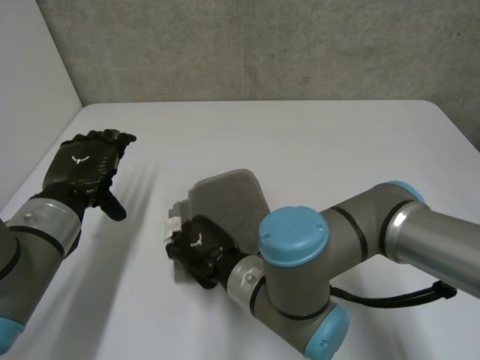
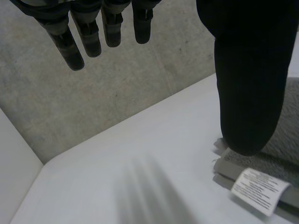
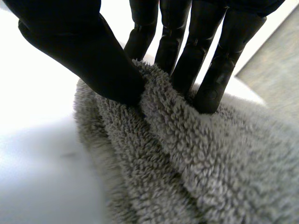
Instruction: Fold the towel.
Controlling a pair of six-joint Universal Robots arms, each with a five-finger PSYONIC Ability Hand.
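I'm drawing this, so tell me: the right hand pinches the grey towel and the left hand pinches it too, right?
Not the left one. The head view shows the left hand open, off to the side of the towel and above the table. The right hand does pinch the towel.

A white sewn-in tag (image 2: 258, 190) at a corner of the grey fluffy towel (image 2: 275, 161) bears lines of dark print, too small to read.
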